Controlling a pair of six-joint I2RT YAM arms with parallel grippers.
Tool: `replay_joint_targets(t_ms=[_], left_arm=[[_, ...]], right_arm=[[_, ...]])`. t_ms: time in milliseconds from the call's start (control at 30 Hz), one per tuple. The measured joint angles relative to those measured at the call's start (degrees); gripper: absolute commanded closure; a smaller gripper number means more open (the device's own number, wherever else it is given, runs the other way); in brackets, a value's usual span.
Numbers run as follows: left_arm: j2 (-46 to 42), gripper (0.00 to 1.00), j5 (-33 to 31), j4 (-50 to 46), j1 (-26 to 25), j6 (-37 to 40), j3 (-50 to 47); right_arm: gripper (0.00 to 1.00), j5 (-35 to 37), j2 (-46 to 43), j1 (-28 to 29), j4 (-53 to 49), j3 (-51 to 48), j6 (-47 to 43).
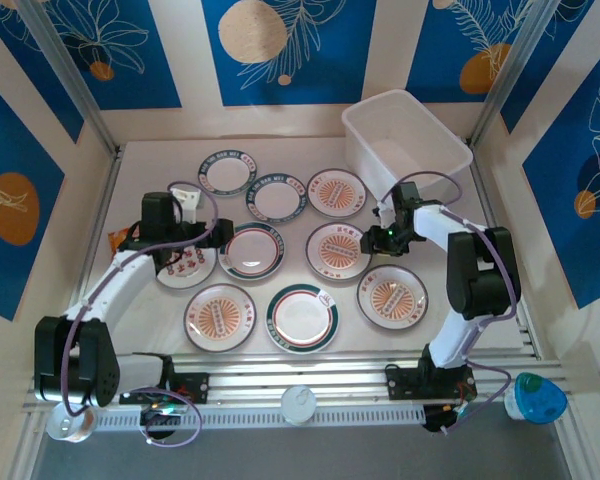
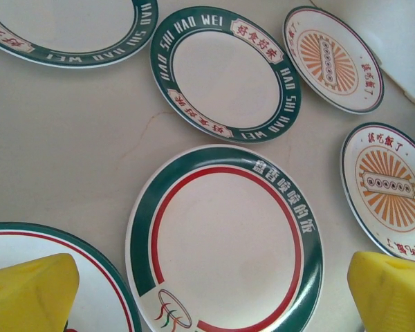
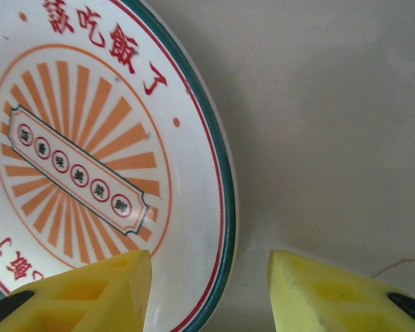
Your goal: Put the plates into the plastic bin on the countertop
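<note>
Several round plates lie flat on the pale countertop [image 1: 160, 160]. My right gripper [image 1: 372, 243] is low at the right edge of an orange sunburst plate [image 1: 338, 250]. In the right wrist view that plate [image 3: 83, 138] has its green rim between the yellow fingers [image 3: 97, 290] of the right gripper [image 3: 209, 277], which touch nothing. My left gripper [image 1: 220, 235] hovers wide open beside a green-and-red rimmed plate [image 1: 252, 250]; the left wrist view has that plate [image 2: 225, 242] between the tips of the left gripper [image 2: 213, 290]. The white plastic bin [image 1: 405, 140] stands at the back right with nothing in it.
More plates sit at the back [image 1: 228, 172], [image 1: 277, 196], [image 1: 336, 192] and at the front [image 1: 220, 317], [image 1: 302, 318], [image 1: 392, 296]; one [image 1: 187, 265] is partly under the left arm. An orange packet [image 1: 120, 238] lies at the left wall. A metal rail [image 1: 300, 385] borders the near edge.
</note>
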Motion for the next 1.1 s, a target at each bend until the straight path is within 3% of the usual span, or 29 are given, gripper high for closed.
replay_joint_targets(t_ms=[433, 1100], left_arm=[[0.3, 0.00, -0.5, 0.0, -1.5, 0.0, 1.1], [1.5, 0.00, -1.1, -0.5, -2.8, -0.3, 1.6]], right_arm=[[0.61, -2.8, 2.7, 0.0, 0.7, 1.3, -2.3], [0.90, -5.6, 4.0, 0.0, 4.3, 0.7, -3.8]])
